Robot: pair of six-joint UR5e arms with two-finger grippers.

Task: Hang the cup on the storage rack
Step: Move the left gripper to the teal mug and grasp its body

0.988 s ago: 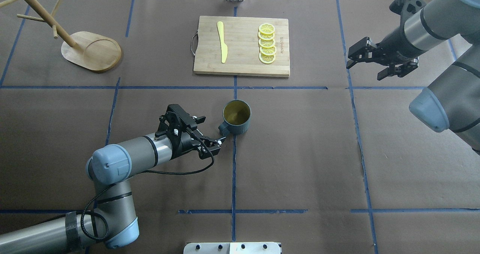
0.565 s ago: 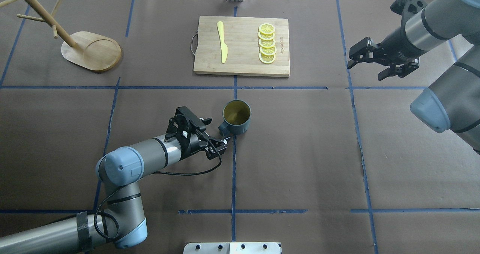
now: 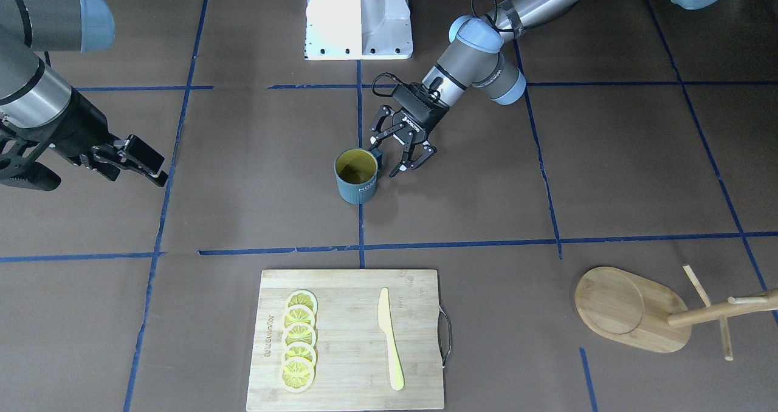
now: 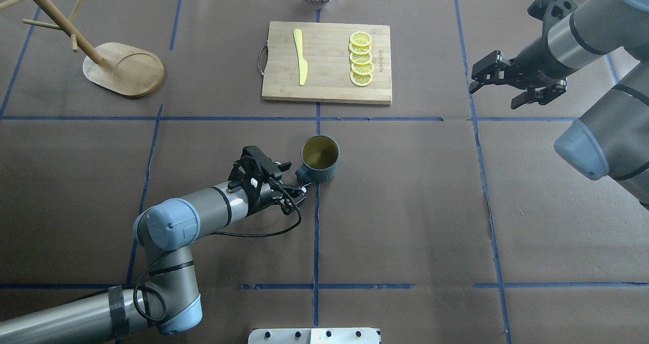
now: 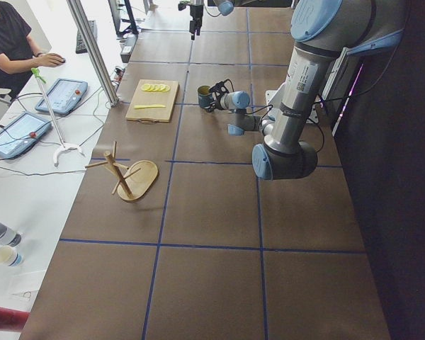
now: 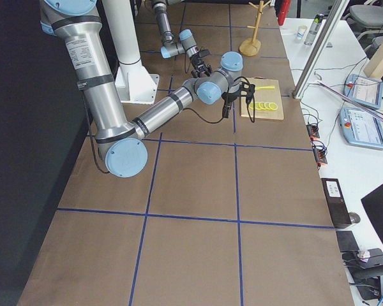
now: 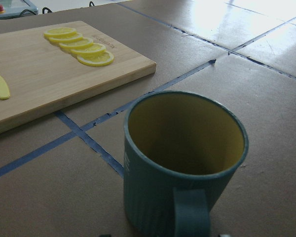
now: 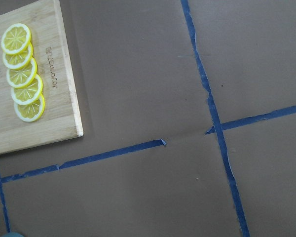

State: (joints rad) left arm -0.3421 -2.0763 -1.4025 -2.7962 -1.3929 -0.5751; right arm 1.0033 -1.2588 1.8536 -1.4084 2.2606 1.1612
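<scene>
Your cup point(image 4: 319, 155) stands upright near the middle of the bench point(image 4: 416, 212), its yellow-olive inside showing bare down to the bottom. The cutting board point(image 4: 329, 82) beyond it carries five lemon slices point(image 4: 361, 60) and a yellow knife point(image 4: 300, 57). The cup's handle points at the left tool point(image 4: 296, 177), which is released, its jaws either side of the handle. You cannot tell whether they touch it. The storage rack point(image 4: 124, 70) stands well apart at the far left. The right tool point(image 4: 493, 94) hangs released, far off.

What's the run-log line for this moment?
left claw open at cup handle | right claw open, away | cup upright | storage rack untouched
</scene>
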